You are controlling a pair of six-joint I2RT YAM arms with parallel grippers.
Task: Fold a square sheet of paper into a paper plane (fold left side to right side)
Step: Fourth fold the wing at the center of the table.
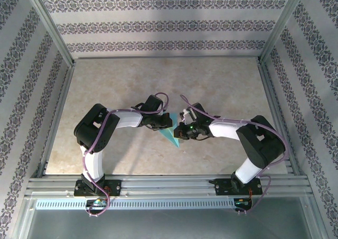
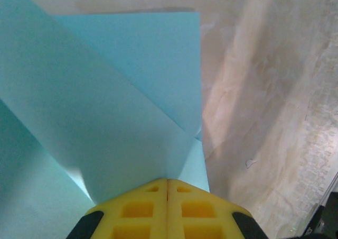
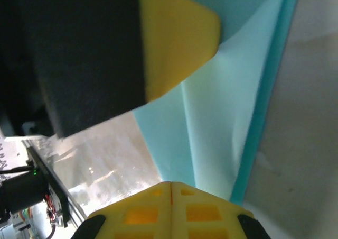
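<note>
Patterned walls (image 1: 158, 25) surround a marbled table (image 1: 222, 85). The left gripper (image 2: 168, 182) and right gripper (image 3: 170, 185), meeting mid-table, each pinch the paper (image 1: 173, 139), which is turquoise and creased into angled flaps.

Left arm (image 1: 97, 130): mounted at the near edge of the desk; the elbow is raised and bent, and the forearm is pointed inward to the right.
Left gripper (image 1: 162, 123): held low over the middle of the desk; its yellow fingers (image 2: 140, 210) are pressed together along one seam.
Right arm (image 1: 253, 144): mounted at the near edge; bent in mirror image, with the forearm pointed left.
Right gripper (image 1: 183, 131): held low; its fingers (image 3: 140, 215) are closed flush.
Spacing: the two grippers are set tip to tip, just beside each other.
</note>
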